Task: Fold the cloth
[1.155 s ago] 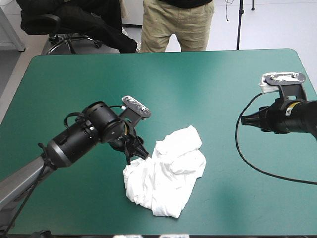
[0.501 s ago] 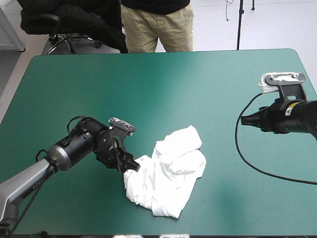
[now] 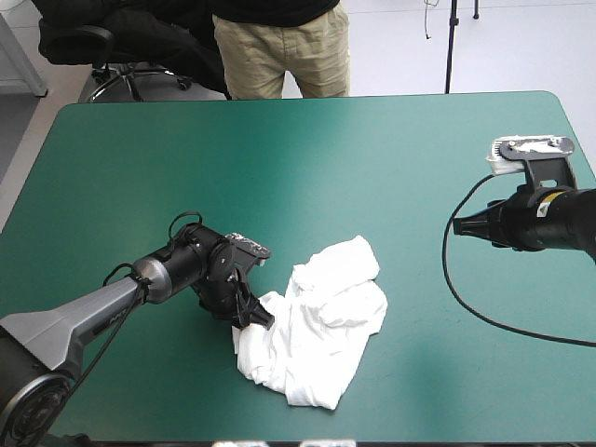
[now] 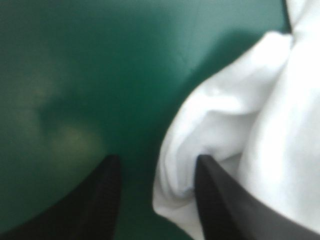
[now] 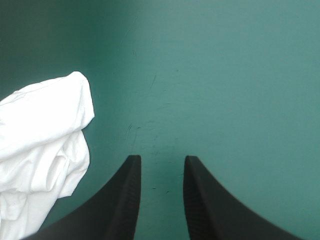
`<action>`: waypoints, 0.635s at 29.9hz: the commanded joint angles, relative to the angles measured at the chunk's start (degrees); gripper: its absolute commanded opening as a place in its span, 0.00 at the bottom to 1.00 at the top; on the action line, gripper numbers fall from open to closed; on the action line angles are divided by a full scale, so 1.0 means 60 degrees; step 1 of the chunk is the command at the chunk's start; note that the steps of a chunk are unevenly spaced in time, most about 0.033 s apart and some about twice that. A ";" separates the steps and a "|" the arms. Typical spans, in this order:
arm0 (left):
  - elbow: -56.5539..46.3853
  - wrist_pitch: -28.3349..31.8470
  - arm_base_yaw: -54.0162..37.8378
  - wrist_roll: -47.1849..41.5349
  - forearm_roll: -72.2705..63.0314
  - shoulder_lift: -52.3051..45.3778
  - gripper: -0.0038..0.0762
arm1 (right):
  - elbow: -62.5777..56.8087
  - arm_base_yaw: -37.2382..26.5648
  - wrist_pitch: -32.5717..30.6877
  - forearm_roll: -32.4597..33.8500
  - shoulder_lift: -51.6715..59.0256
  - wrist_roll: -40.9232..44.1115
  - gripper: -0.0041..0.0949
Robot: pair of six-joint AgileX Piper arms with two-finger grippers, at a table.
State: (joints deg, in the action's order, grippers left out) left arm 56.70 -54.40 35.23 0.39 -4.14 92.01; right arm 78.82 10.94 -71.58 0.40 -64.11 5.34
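Note:
The white T-shirt (image 3: 317, 321) lies as a crumpled heap on the teal-green cover, toward the table's front. My left gripper (image 3: 253, 315) is low at the heap's left edge. In the left wrist view this gripper (image 4: 156, 172) is open, and a rounded fold of the T-shirt (image 4: 220, 125) sits between its fingers, against one finger (image 4: 212, 195). The other finger (image 4: 102, 195) rests over bare cover. My right arm (image 3: 540, 219) hovers far to the right of the heap. Its gripper (image 5: 160, 162) is open over bare cover, with the T-shirt (image 5: 45, 130) off to one side.
The heap's near end is a short way from the table's front edge (image 3: 372, 438). Teal-green cover (image 3: 307, 168) stretches from the heap to the far edge.
My left arm has come down and reached toward the heap, bringing its gripper to the T-shirt's left edge at table level. The right arm has not moved.

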 commanded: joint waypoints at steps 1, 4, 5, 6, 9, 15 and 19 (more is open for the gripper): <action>0.0103 0.0124 0.0040 0.0515 -0.0833 0.0013 0.24 | 0.0207 -0.0088 0.0005 0.0035 0.0195 -0.0131 0.32; 0.0031 0.0297 0.0040 0.0643 -0.1070 0.0012 0.04 | 0.0207 -0.0071 0.0005 -0.0128 0.0181 -0.0403 0.33; 0.0008 0.0319 0.0040 0.0643 -0.1070 0.0012 0.03 | 0.0207 -0.0071 0.0005 -0.0306 0.0181 -0.0657 0.33; -0.0008 0.0319 0.0040 0.0643 -0.1039 0.0012 0.03 | 0.0207 -0.0071 0.0005 -0.0529 0.0181 -0.0954 0.33; -0.0028 0.0281 0.0040 0.0643 -0.1038 0.0012 0.03 | 0.0207 0.0109 0.0005 -0.1005 0.0090 -0.1219 0.33; -0.0028 0.0300 0.0040 0.0604 -0.1038 0.0012 0.03 | 0.0207 0.1867 0.0005 -0.0682 -0.0450 -0.0799 0.33; -0.0028 0.0285 0.0040 0.0604 -0.1038 0.0012 0.03 | 0.0207 0.3459 0.0005 0.0416 -0.1231 -0.0477 0.34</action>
State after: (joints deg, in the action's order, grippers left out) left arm 56.79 -52.78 35.12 4.48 -6.28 92.45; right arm 78.82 26.68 -71.53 -1.37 -69.46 1.31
